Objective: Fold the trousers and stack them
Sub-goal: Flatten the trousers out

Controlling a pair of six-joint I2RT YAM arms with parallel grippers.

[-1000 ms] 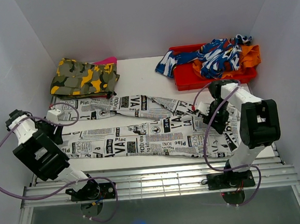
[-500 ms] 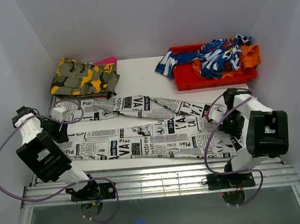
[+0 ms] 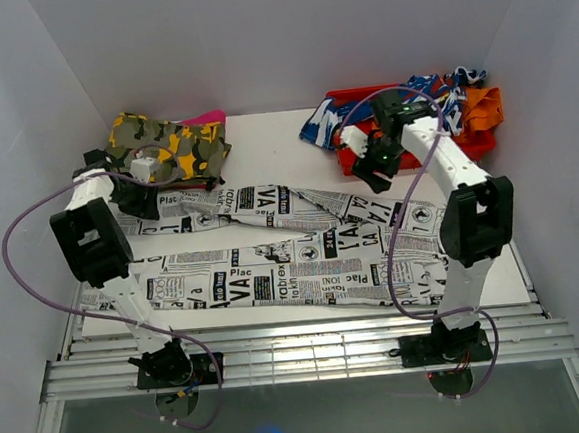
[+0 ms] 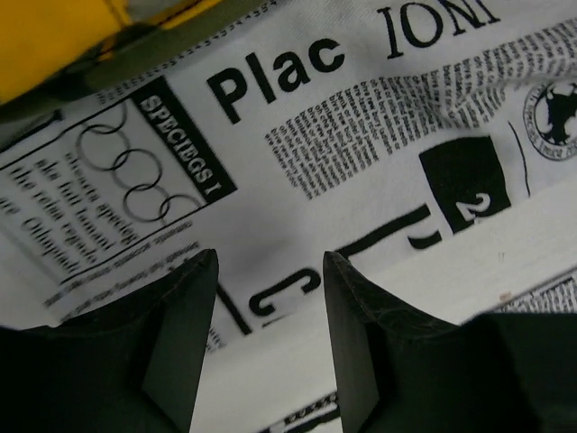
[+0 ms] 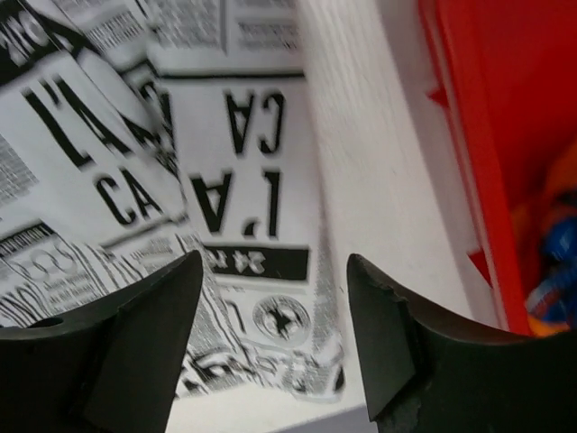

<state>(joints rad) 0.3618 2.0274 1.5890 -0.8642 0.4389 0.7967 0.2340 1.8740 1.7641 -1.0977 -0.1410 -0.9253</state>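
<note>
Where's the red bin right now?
Top view: the red bin sits at the far right corner of the table, holding a blue-and-white garment, with the right gripper near its front left edge.

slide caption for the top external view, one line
Left gripper and right gripper open over the far leg of white newspaper-print cloth trousers spread on the table, yellow-green camouflage garment behind.
</note>
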